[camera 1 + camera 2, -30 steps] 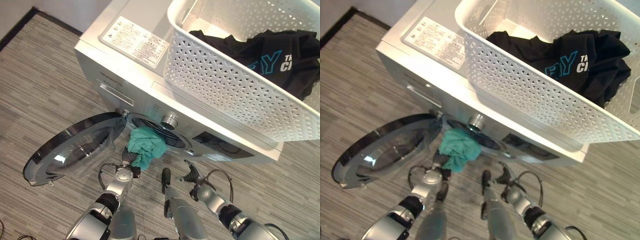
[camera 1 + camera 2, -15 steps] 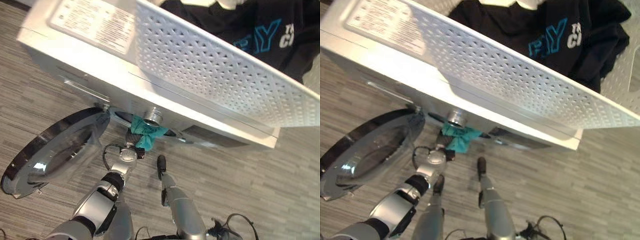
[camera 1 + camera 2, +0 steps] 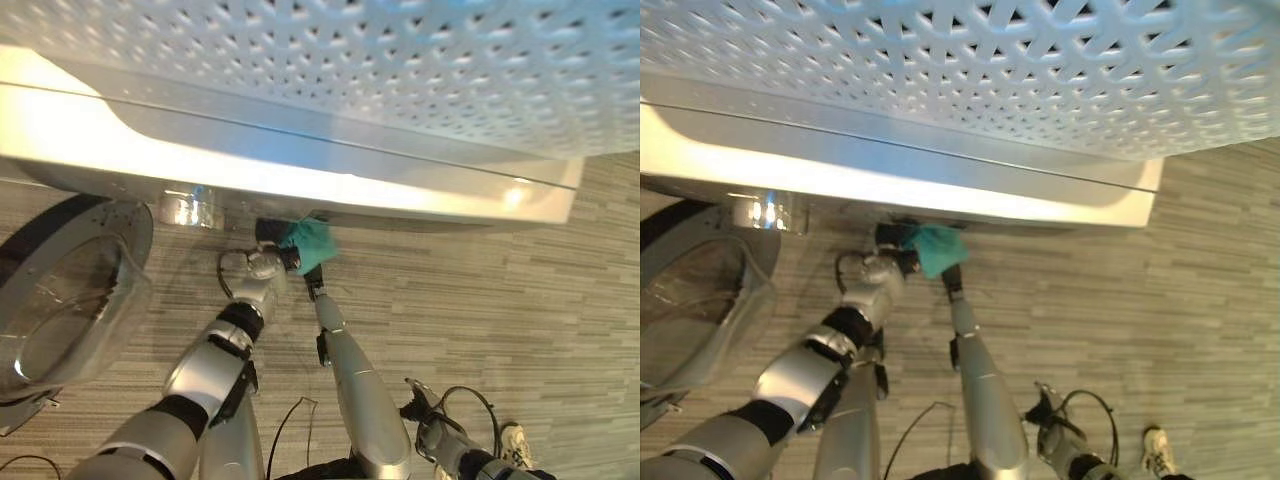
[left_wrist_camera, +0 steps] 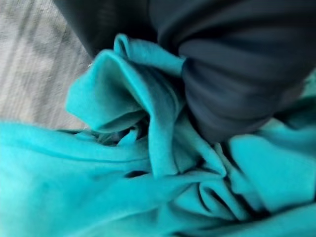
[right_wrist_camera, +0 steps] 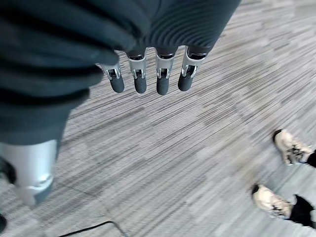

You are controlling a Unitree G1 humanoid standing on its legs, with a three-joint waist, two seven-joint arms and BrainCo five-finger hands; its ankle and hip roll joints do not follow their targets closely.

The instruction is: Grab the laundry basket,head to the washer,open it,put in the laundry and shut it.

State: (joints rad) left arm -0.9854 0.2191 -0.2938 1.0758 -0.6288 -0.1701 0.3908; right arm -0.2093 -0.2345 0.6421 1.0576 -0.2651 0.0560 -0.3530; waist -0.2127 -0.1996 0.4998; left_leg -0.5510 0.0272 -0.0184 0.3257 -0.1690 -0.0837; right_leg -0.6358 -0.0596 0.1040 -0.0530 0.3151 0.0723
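Observation:
The white lattice laundry basket stands on top of the white washer and spans the upper part of both eye views. The washer's round glass door hangs open at the left. My left hand is up at the drum opening, just under the washer's front edge, shut on a bunched teal cloth. That teal cloth is crumpled right in front of the left wrist camera. My right hand hangs low at my right side over the floor, fingers straight and holding nothing.
A silver knob sticks out of the washer's front near the door hinge. Grey striped flooring runs to the right. A person's light shoes stand on the floor behind my right hand.
The camera has swung in close over the washer. My left hand has lowered the teal cloth at the drum opening. My right hand has dropped back and down to my side.

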